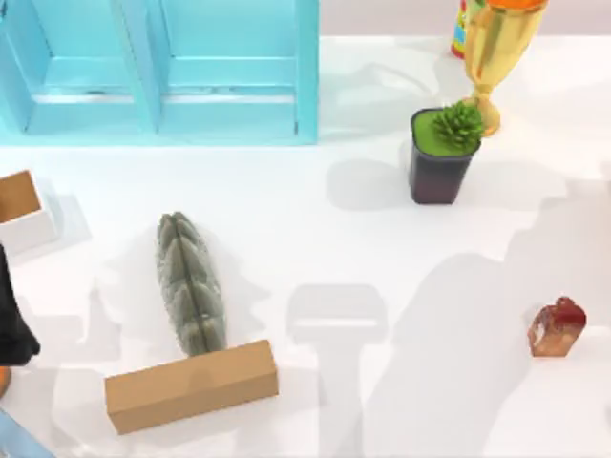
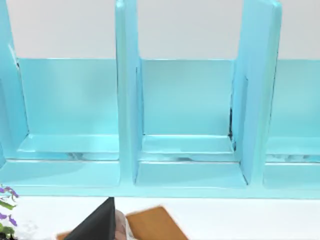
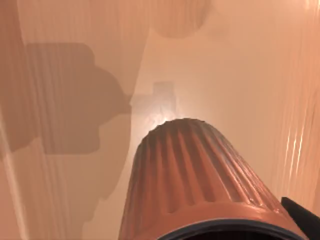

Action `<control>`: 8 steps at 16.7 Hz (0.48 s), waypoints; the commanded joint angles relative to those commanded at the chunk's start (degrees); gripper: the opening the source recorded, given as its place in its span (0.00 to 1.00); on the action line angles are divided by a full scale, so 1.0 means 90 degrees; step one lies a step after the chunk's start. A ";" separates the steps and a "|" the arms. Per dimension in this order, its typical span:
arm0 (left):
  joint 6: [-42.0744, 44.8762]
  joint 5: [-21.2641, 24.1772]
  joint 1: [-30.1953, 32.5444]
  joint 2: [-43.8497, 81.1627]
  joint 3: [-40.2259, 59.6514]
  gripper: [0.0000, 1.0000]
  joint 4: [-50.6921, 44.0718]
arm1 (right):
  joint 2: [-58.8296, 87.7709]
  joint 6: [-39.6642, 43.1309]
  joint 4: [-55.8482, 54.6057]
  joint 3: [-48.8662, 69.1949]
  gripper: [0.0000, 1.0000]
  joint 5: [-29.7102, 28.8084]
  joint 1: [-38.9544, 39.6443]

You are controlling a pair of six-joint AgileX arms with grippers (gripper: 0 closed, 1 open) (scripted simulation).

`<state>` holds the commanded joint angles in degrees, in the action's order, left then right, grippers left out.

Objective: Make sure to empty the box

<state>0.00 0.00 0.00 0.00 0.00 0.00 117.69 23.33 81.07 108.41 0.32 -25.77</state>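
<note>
Brown-lined white box (image 1: 19, 212) at the far left edge of the desk (image 1: 315, 239), below the blue shelf unit (image 1: 162, 72) in the upper left of the frame. Left arm (image 1: 11, 320) dark just under the box; left end effector (image 2: 101, 223) hovering at the box's rim before the shelf compartments, opening impossible to tell. Centre left: grey-green ridged object (image 1: 191, 284) lying lengthwise, its lower end against a cardboard block (image 1: 191, 385). Upper right: potted plant (image 1: 442, 153) beside a gold trophy (image 1: 496, 52). Lower right: small red-brown object (image 1: 557, 327). Close before the right wrist camera, a ribbed cylinder (image 3: 190, 175), with a dark sliver of the right end effector (image 3: 301, 216) beside it; grip impossible to tell.
</note>
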 joint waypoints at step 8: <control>0.0000 0.0000 0.0000 0.0000 0.0000 1.00 0.0000 | -0.0050 -0.0013 0.0788 0.0749 0.00 0.0004 0.0013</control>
<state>0.00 0.00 0.00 0.00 0.00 0.00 117.24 23.21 88.17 115.15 0.35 -25.65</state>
